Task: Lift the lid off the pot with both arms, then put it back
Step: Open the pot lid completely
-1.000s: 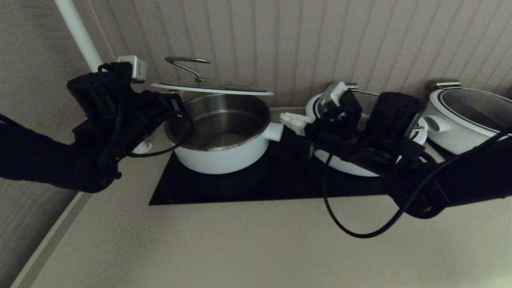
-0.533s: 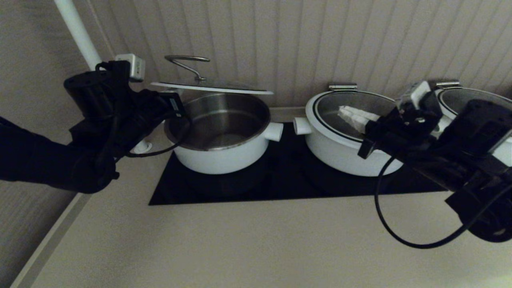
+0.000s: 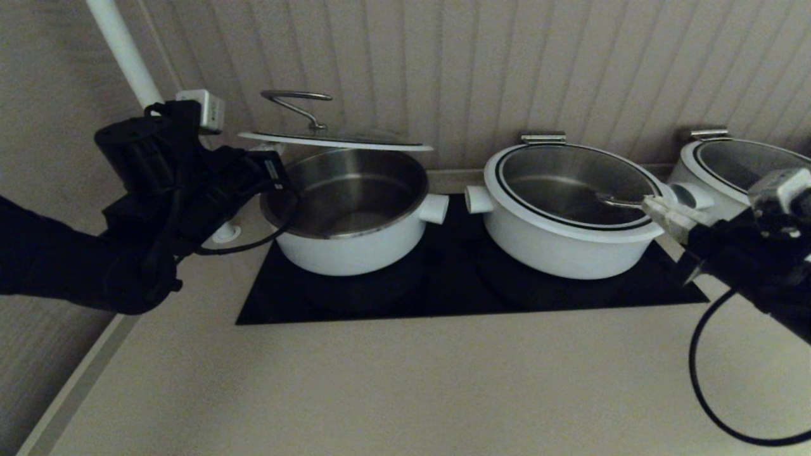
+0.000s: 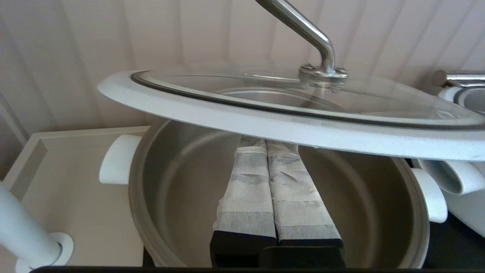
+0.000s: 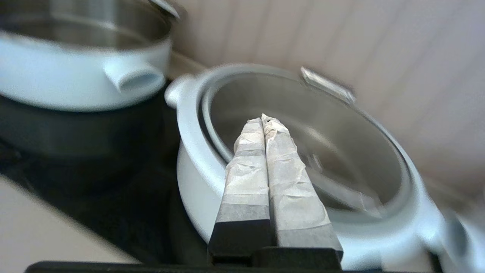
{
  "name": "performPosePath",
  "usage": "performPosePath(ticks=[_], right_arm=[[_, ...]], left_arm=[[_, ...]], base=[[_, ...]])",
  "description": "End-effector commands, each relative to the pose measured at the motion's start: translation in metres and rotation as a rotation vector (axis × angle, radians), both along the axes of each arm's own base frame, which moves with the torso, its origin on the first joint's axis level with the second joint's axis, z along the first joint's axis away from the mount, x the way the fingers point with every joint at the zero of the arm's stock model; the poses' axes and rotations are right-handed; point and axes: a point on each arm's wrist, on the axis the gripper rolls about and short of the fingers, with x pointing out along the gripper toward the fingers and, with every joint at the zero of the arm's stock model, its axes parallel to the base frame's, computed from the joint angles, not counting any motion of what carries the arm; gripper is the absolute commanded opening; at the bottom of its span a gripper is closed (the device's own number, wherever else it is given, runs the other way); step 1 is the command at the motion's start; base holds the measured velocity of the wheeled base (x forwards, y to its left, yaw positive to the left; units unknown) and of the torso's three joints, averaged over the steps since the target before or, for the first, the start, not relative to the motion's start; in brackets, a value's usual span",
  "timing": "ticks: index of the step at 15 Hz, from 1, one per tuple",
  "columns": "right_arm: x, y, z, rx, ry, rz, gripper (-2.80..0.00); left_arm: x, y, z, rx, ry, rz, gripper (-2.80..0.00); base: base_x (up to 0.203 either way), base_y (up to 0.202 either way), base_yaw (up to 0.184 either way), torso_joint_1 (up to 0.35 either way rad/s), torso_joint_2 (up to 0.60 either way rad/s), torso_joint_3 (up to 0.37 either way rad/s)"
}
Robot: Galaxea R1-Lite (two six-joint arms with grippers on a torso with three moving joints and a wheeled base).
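The lid (image 3: 304, 139) hangs level a little above the open pot (image 3: 348, 247), its steel loop handle (image 3: 298, 98) at its middle. My left gripper (image 3: 274, 166) is at the pot's left rim. In the left wrist view its taped fingers (image 4: 246, 178) lie pressed together, and their tips reach under the lid's white rim (image 4: 212, 110) over the pot's steel inside (image 4: 178, 189). My right gripper (image 3: 649, 206) is far to the right, shut and empty, beside the middle pot's right handle. It grips nothing in the right wrist view (image 5: 262, 119).
A second lidded white pot (image 3: 557, 247) stands on the black cooktop (image 3: 443, 297) to the right. A third pot (image 3: 716, 171) is at the far right. A white pipe (image 3: 123, 50) rises behind my left arm. The ribbed wall is close behind the pots.
My right arm has swung right, from beside the open pot's right handle across the middle pot to its far side. The left gripper and lifted lid have barely moved.
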Motion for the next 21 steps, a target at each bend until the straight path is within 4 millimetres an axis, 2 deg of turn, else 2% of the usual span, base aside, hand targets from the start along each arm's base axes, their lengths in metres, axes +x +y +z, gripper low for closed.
performPosePath(ticks=[1, 4, 6, 8, 14, 17, 21], right_arm=[[-0.031, -0.006, 0.001, -0.002, -0.01, -0.031, -2.8], [-0.077, -0.012, -0.017, 0.0, 0.05, -0.074, -2.8], [-0.101, -0.014, -0.026, 0.001, 0.081, -0.098, -2.8], [-0.109, -0.015, -0.027, 0.004, 0.112, -0.12, -2.8], [-0.111, -0.021, -0.036, 0.035, 0.207, -0.354, -2.8], [-0.131, -0.02, -0.049, 0.043, 0.351, -0.356, -2.8], [-0.182, -0.016, -0.069, 0.088, 0.51, -0.358, -2.8]], left_arm=[[-0.001, 0.0, 0.001, -0.003, -0.006, 0.003, -2.8], [-0.002, 0.0, 0.002, -0.004, -0.007, 0.007, -2.8], [-0.002, 0.0, 0.003, -0.005, -0.011, 0.008, -2.8], [-0.004, 0.001, 0.006, -0.007, -0.018, 0.01, -2.8], [-0.006, 0.001, 0.008, -0.008, -0.024, 0.02, -2.8], [-0.005, 0.002, 0.007, -0.008, -0.022, 0.021, -2.8], [-0.005, 0.002, 0.007, -0.008, -0.021, 0.021, -2.8]], base=[[0.0, 0.0, 0.0, 0.0, 0.0, 0.0], [0.0, 0.0, 0.0, 0.0, 0.0, 0.0], [0.0, 0.0, 0.0, 0.0, 0.0, 0.0], [0.0, 0.0, 0.0, 0.0, 0.0, 0.0], [0.0, 0.0, 0.0, 0.0, 0.0, 0.0], [0.0, 0.0, 0.0, 0.0, 0.0, 0.0], [0.0, 0.0, 0.0, 0.0, 0.0, 0.0]])
